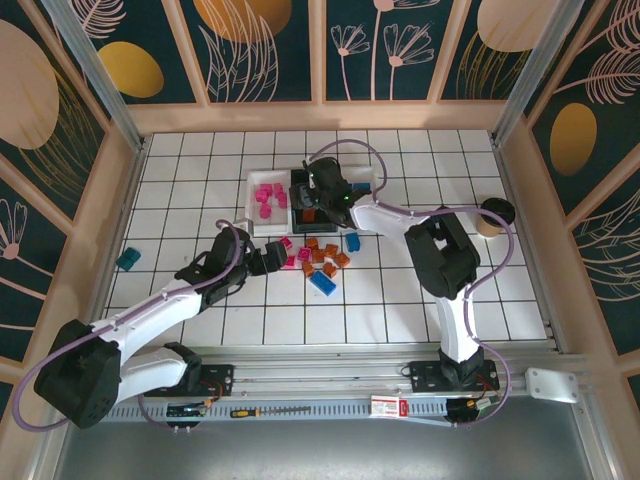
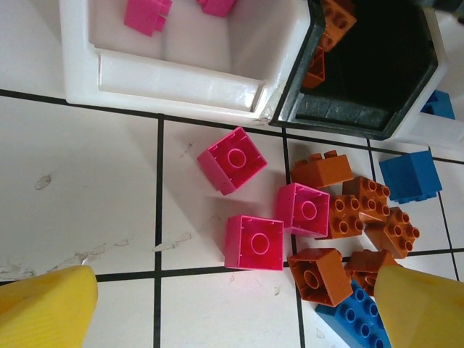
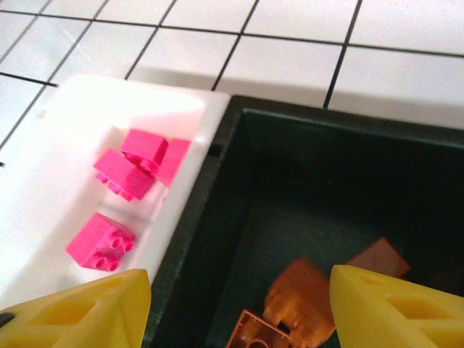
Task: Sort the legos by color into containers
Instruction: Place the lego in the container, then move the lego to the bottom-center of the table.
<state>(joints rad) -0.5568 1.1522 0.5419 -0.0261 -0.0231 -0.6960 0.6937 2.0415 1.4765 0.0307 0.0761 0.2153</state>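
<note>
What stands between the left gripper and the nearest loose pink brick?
Nothing visible. The left gripper is open, and the nearest pink brick lies straight ahead of its fingers; an orange brick sits close beside that brick.

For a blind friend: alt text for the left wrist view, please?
Three pink bricks lie on white tiles beside orange bricks and blue bricks, near a white tray of pink ones and a black tray of orange. The open left tool frames the bottom corners with yellow fingertips.
</note>
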